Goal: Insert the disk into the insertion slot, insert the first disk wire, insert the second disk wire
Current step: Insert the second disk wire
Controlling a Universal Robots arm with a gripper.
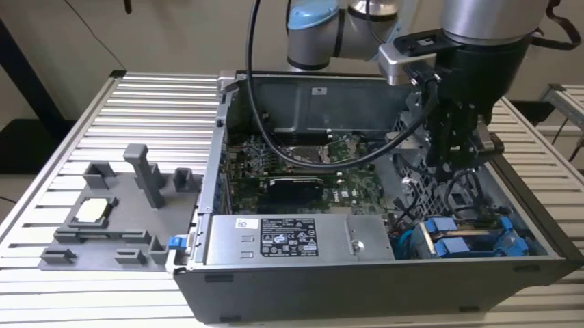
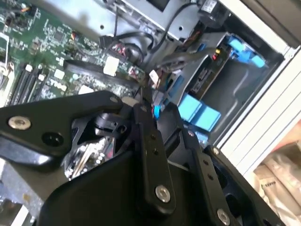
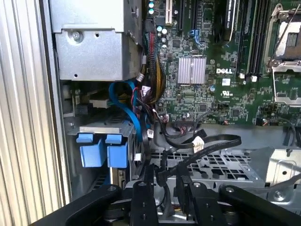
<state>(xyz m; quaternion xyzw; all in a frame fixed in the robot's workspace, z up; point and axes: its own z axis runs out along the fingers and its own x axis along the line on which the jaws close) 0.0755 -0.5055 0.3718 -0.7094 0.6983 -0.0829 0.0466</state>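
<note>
A slatted worktop carries an open computer case (lid off, green board showing). The arm reaches down into the case on the exterior view's right. In the corner below it, beside the silver box, the disk sits in the insertion slot, its blue front next to a second blue carrier. The gripper is part open above a black wire that curves across the perforated metal.
</note>
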